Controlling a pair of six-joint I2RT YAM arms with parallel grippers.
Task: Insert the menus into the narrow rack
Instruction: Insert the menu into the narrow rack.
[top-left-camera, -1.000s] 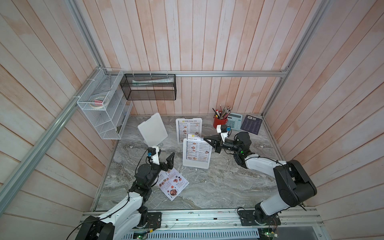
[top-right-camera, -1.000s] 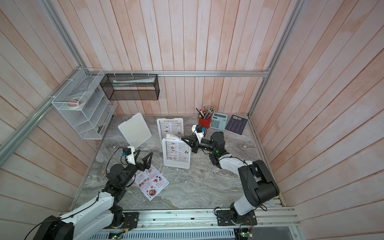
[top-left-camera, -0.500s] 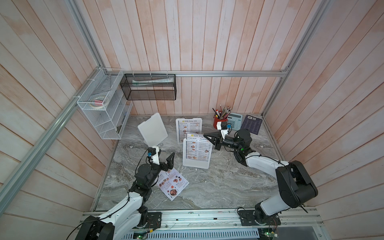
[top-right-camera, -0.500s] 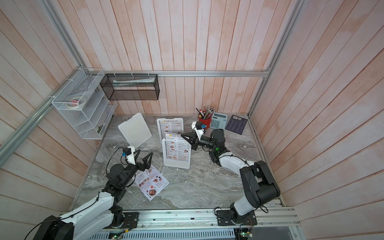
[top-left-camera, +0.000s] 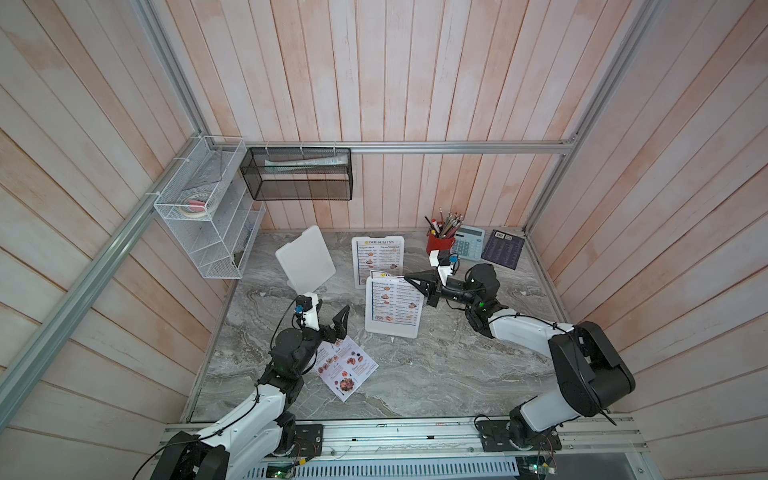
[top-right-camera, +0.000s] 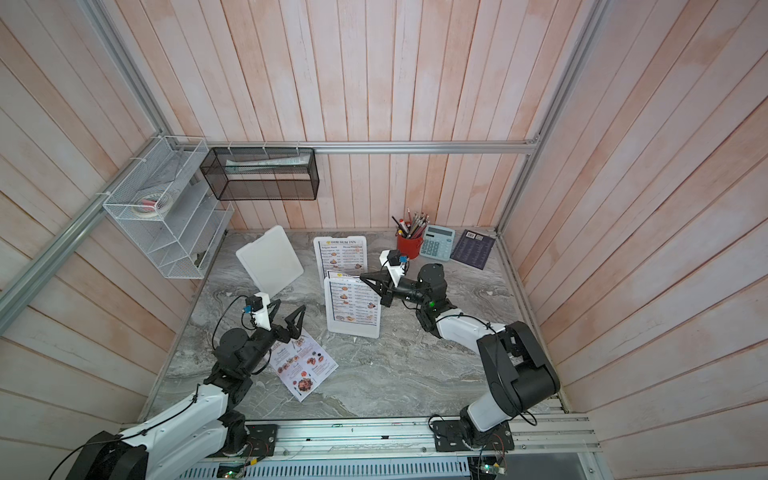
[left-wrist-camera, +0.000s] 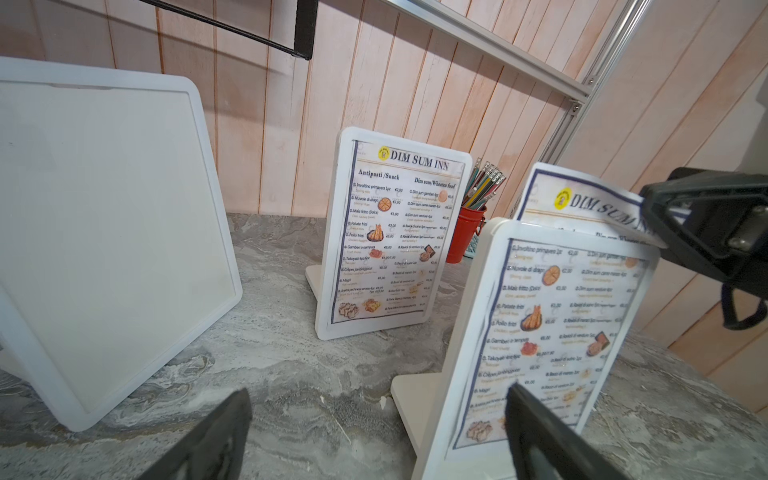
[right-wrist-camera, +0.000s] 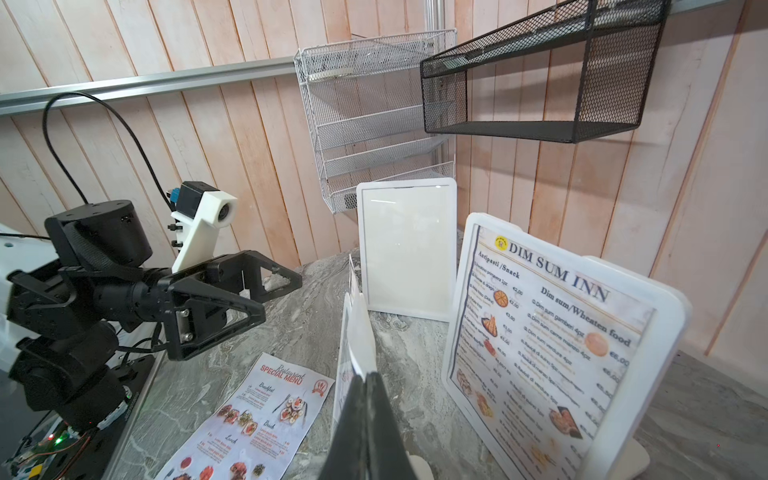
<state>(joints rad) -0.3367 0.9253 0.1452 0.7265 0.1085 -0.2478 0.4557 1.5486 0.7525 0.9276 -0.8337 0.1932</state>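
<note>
**Desk:** What's moved in the last second?

**Me:** Only my right arm. Its wrist has crept a little to the left, and the left arm hasn't budged. My right gripper is clenched on the top corner of the second Dim Sum sheet. That sheet still stands proud of the near stand, but less than before.

**Desk:** So it's not seated?

**Me:** I'd say not. The header strip shows above the frame, so I reckon it's binding in the slot. One is done: the back stand has its menu fully in. The empty stand waits further left, and the Special Menu lies flat on the marble table.

**Desk:** And the left?

**Me:** The left gripper is released, jaws wide with nothing in them. It hovers near the Special Menu's far corner.

**Desk:** Room to work?

**Me:** There's open air above the near stand, so a straight push down looks free. It's tighter behind my right wrist: the red pencil cup is just beside the camera mount. The back stand also sits just behind the near one. The held sheet's edge bows in the right wrist view, so a hard push could buckle it. The Special Menu's edges lie flush on the table, so I expect lifting one to be fiddly.
</note>
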